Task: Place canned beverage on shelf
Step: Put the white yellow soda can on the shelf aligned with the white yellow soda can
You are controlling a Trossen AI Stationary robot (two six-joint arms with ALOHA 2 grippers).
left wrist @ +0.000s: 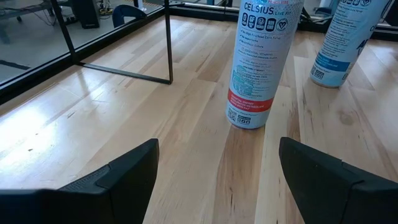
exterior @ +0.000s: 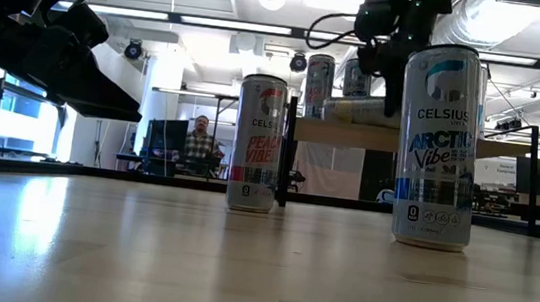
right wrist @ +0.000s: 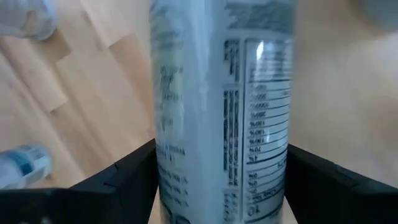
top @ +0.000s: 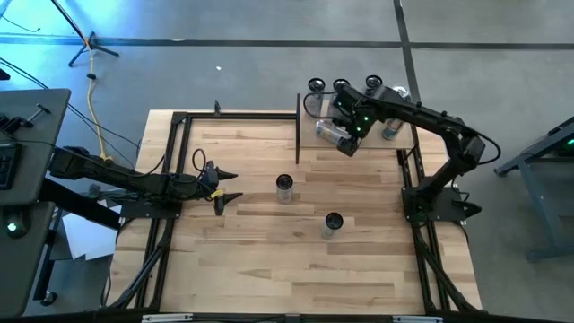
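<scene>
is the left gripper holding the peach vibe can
No, the left gripper is open and empty, apart from the tall silver peach-labelled can standing on the table.

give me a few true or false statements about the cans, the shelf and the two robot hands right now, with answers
1. Two cans stand upright on the table. True: the peach can and the arctic can.
2. The right hand is empty. False: a can sits between its fingers, over the shelf.
3. The left hand is open and holds nothing. True.
4. The can in the right hand stands upright. False: in the low view it lies on its side at shelf height.
5. The left hand is above the shelf. False: it is low over the table, left of the peach can.
</scene>
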